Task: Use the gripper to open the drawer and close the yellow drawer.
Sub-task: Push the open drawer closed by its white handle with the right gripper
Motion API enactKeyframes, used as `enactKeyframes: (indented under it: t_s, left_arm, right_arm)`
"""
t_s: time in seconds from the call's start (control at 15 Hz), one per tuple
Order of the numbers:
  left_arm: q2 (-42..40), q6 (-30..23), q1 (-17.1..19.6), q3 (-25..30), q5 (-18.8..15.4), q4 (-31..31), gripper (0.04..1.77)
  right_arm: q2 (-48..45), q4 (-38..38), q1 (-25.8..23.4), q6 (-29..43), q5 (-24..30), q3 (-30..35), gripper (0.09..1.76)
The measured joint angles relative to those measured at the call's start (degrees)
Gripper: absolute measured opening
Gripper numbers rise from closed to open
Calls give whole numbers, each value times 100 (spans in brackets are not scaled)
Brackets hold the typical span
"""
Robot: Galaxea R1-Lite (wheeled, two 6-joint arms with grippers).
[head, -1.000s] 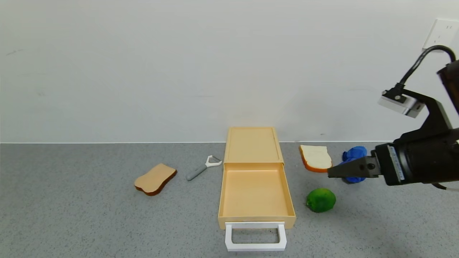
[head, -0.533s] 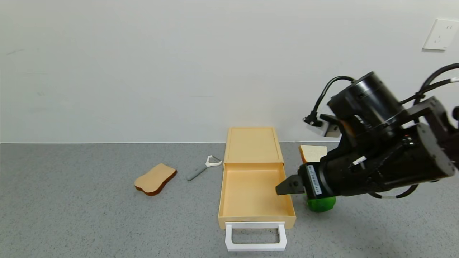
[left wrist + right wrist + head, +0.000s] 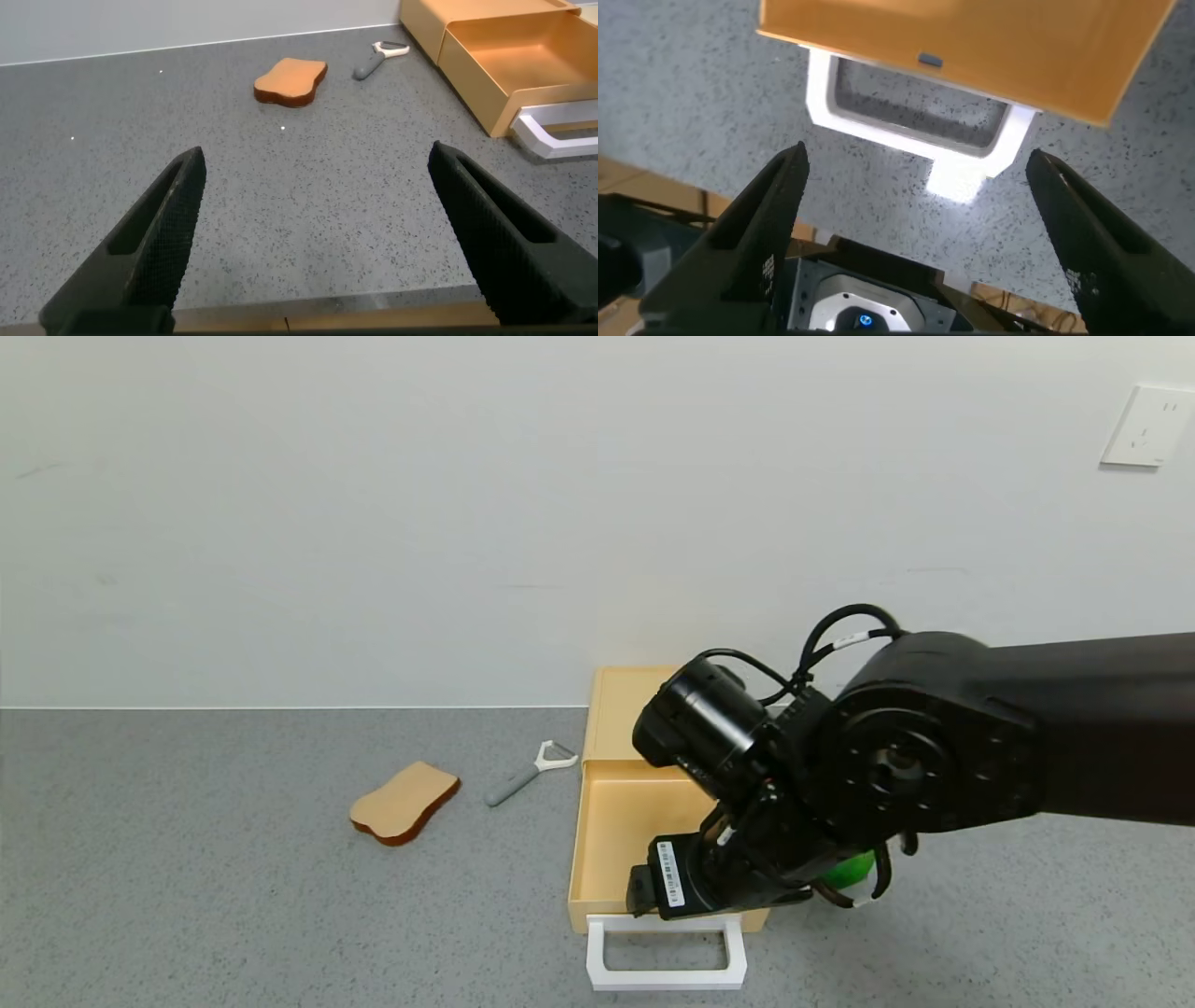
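The pale yellow drawer (image 3: 611, 821) stands at the table's middle with its tray pulled out and its white loop handle (image 3: 665, 978) toward me. My right gripper (image 3: 653, 894) hangs over the tray's front right corner, just above the handle. In the right wrist view the gripper (image 3: 917, 159) is open wide and empty, with the drawer front (image 3: 971, 37) and the handle (image 3: 906, 131) beyond the fingertips. My left gripper (image 3: 316, 154) is open and empty, held level well above the table's front edge. The drawer (image 3: 523, 56) lies off to one side of it.
A tan bread slice (image 3: 404, 801) and a grey peeler (image 3: 527, 773) lie left of the drawer. A green lime (image 3: 854, 870) shows partly under my right arm. The wall runs close behind the drawer. The table's front edge is near the handle.
My right arm swung in from the far right, leftward and down, until its gripper hung over the drawer's front edge. It now hides the white bread slice and the blue object.
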Motion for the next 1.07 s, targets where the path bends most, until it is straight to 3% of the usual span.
enactKeyframes:
  t_s: [1.07]
  left_arm:
    - [0,0,0,0,0,0,172]
  right_arm:
    - [1248,317,284,1098,-477,-716,171]
